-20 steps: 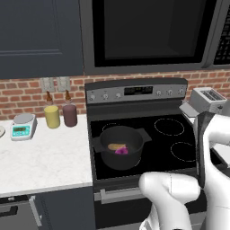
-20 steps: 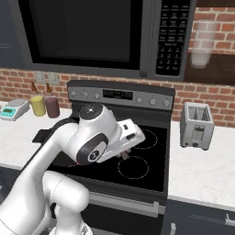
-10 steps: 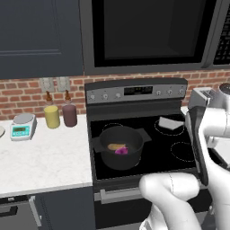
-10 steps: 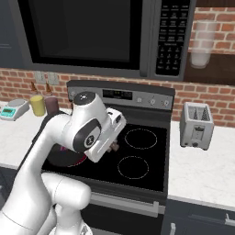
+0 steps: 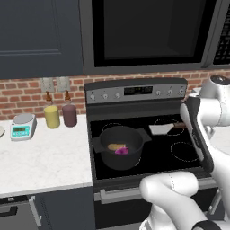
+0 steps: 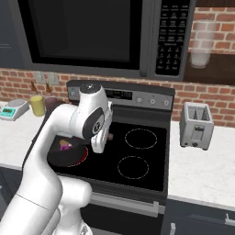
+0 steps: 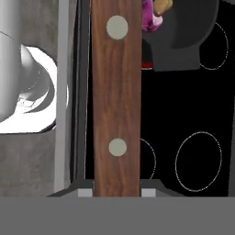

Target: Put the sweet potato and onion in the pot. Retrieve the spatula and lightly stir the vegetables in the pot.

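Observation:
The dark pot (image 5: 120, 146) stands on the stove's front left burner. Inside it lie the orange-brown sweet potato (image 5: 116, 146) and, beside it, the pink-purple onion (image 5: 122, 151). My gripper (image 7: 117, 192) is shut on the spatula's brown handle (image 7: 115, 92), which runs up the middle of the hand view with two pale rivets. In the left base view the spatula's grey blade (image 5: 161, 129) hovers over the back burner, just right of the pot and pointing at it. The hand view has the pot (image 7: 183, 36) at the top right with the onion (image 7: 149, 18) in it.
A toaster (image 6: 196, 125) stands on the counter right of the stove. Left of the stove are a yellow jar (image 5: 51, 117), a dark jar (image 5: 69, 115) and a kitchen scale (image 5: 22, 126). A microwave (image 6: 92, 36) hangs above the cooktop.
The arm has swung left from the toaster side, carrying the spatula down and across the stove until its blade is close to the pot. The vegetables have not moved.

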